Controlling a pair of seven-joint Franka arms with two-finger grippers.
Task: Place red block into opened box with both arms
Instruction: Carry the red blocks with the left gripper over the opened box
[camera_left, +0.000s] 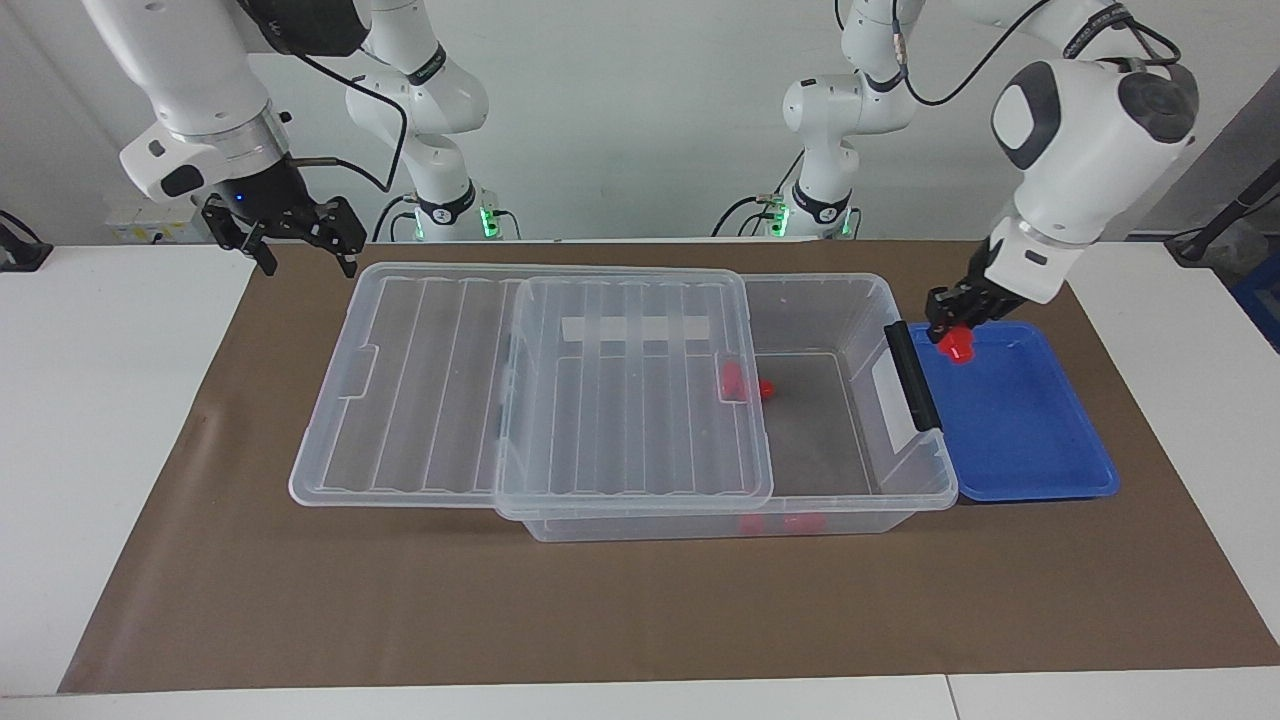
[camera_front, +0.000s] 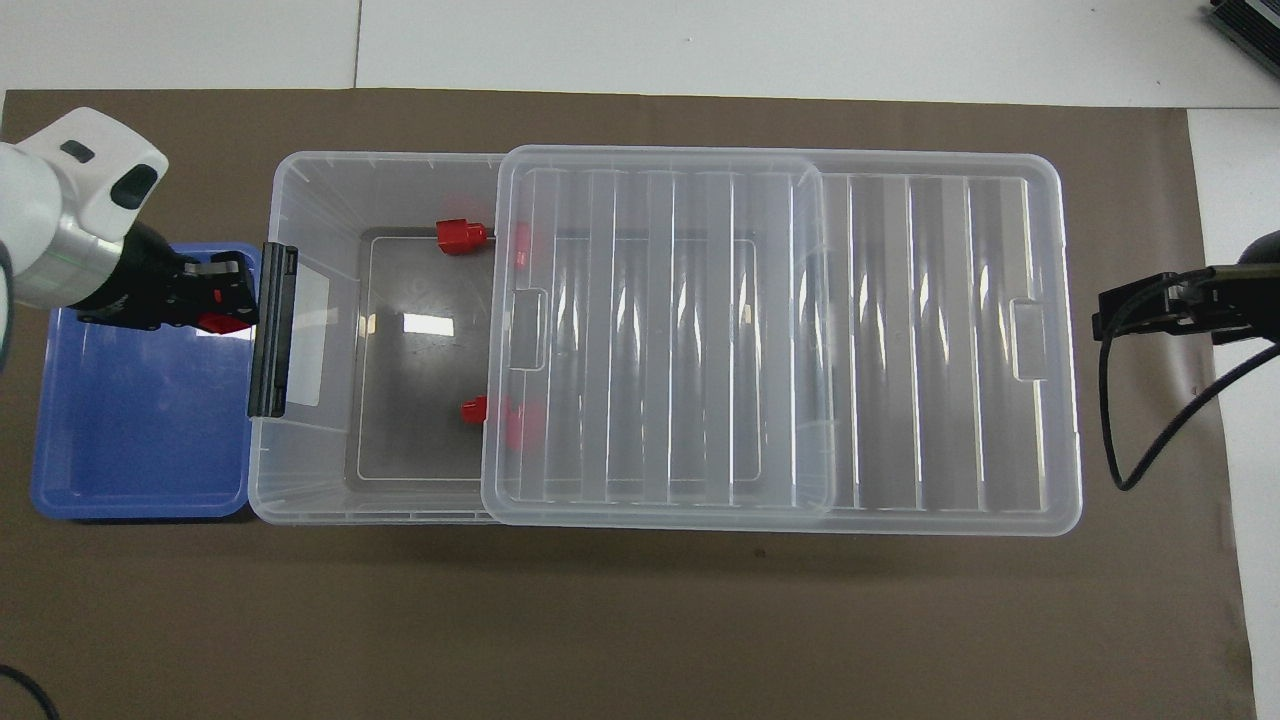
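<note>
Red block (camera_left: 958, 345) is pinched in my left gripper (camera_left: 950, 325), raised over the blue tray (camera_left: 1040, 450) beside the box (camera_left: 900, 480) for dropping in; my right gripper (camera_left: 300, 240) waits, jaws spread.

Box (camera_left: 860, 300) mid-table, lid (camera_left: 530, 390) slid toward right arm's end, two blocks (camera_front: 460, 236) inside; tray (camera_left: 1030, 440) touching box at left arm's end; held block (camera_left: 957, 344) over tray beside the box's bar (camera_left: 912, 375).
</note>
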